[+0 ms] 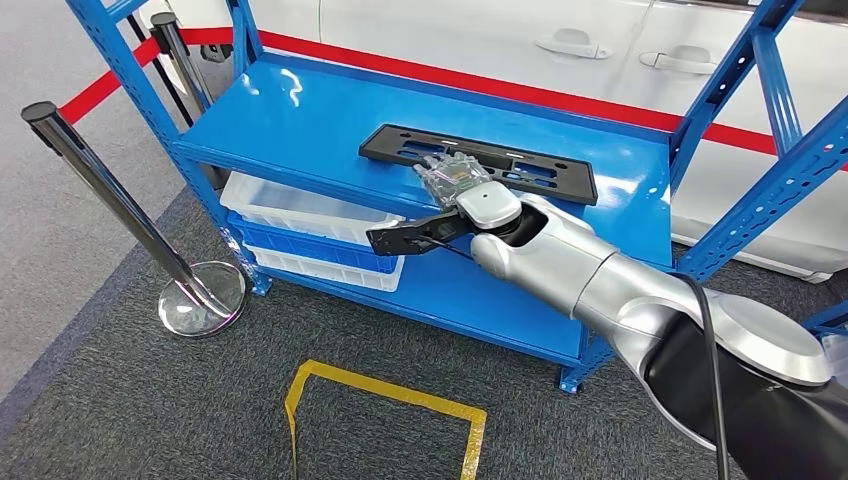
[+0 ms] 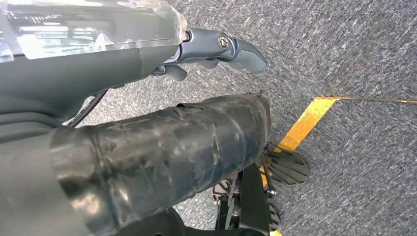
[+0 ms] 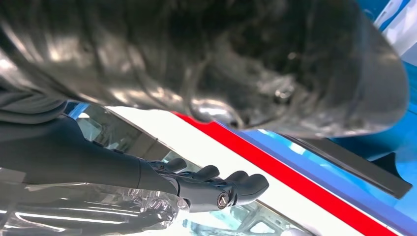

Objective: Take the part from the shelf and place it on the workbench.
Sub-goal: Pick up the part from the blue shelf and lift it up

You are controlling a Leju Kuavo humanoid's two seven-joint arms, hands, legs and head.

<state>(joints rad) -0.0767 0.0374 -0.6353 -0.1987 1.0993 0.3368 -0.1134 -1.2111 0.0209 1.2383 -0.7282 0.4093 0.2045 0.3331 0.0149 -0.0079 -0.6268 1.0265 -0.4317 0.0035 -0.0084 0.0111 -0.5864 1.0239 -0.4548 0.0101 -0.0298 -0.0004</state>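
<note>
stage: early, reaching | part [image 1: 480, 160] lying flat on blue shelf [image 1: 300, 120], not lifted | right robot hand [image 1: 455, 178] hovering over its near edge, fingers apart, holding nothing | left robot hand [image 2: 216, 49] hanging empty, fingers loosely apart | left: grip, lift, carry to surface

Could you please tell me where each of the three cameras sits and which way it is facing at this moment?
Head view: high on the body, looking down at the blue shelf and black part; right arm reaching, right robot hand over the part.
Left wrist view: behind the left robot hand, facing the grey carpet and yellow tape.
Right wrist view: behind the right robot hand, fingers extended.
Head and right wrist views share the shelf and part.
</note>
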